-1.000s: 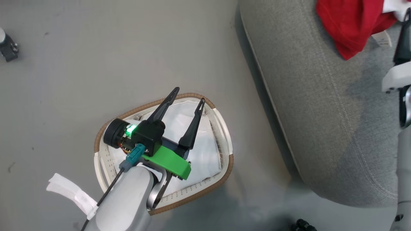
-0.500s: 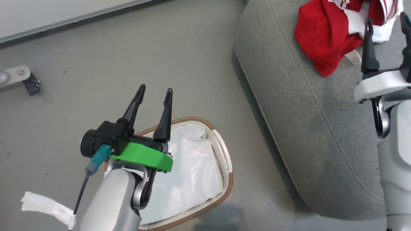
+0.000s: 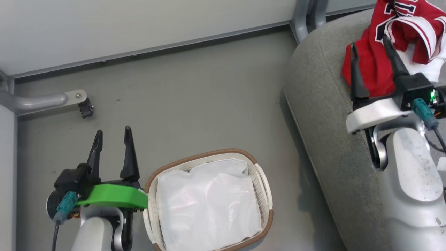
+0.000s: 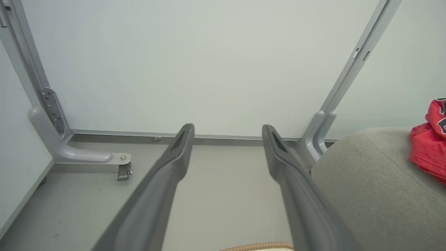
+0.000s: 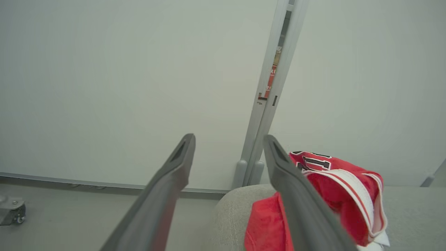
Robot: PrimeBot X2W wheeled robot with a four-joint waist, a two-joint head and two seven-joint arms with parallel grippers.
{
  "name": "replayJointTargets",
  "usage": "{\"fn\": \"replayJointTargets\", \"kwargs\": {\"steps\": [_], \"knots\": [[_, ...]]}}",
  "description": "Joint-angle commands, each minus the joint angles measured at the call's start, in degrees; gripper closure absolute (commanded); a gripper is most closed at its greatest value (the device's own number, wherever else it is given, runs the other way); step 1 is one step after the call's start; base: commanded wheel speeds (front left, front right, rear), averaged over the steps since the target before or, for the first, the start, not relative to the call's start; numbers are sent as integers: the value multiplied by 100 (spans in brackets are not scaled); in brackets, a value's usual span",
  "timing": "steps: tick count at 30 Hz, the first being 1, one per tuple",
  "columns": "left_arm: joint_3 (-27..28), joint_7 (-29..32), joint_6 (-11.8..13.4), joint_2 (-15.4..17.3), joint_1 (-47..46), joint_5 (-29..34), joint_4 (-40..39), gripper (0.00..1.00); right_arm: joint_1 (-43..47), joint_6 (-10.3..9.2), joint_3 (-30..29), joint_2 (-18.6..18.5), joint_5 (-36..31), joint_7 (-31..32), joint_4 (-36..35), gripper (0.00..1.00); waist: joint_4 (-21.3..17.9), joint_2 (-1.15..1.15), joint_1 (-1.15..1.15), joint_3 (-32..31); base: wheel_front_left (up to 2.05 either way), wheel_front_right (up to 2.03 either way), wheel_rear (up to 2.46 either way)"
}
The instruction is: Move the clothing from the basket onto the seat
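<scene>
Right hand open just over clothing on seat

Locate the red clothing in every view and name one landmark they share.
Head view: clothing top right, heaped on the seat.
Left wrist view: clothing at the right edge.
Right wrist view: clothing at lower right.
Shared landmark: the seat's rounded grey corner beside it.

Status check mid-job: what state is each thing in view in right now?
Basket: upright on the floor, only its white liner inside.
Clothing: heaped on the seat, not gripped.
Left gripper: open, empty, beside the basket.
Right gripper: open, empty, by the clothing.
</scene>
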Motion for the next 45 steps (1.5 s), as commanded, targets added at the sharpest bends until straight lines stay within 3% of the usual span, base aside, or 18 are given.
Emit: {"fn": "replayJointTargets", "kwargs": {"steps": [1,10,20,45], "knots": [[114,4,-3,-4,200,42,13,0,229,-8,7,33,75,-10,-28,0,332,0,0,-335,0,0,0],[597,4,-86,-27,967,137,-81,0,1324,-8,563,89,713,-10,-337,0,485,0,0,-700,0,0,0],[426,4,-26,-27,1502,80,-179,0,2512,-8,906,97,1243,-10,-656,0,446,0,0,-1082,0,0,0],[248,4,51,-27,1651,90,-101,0,2849,-8,1044,98,1381,-10,-676,0,402,0,0,-1262,0,0,0]]}}
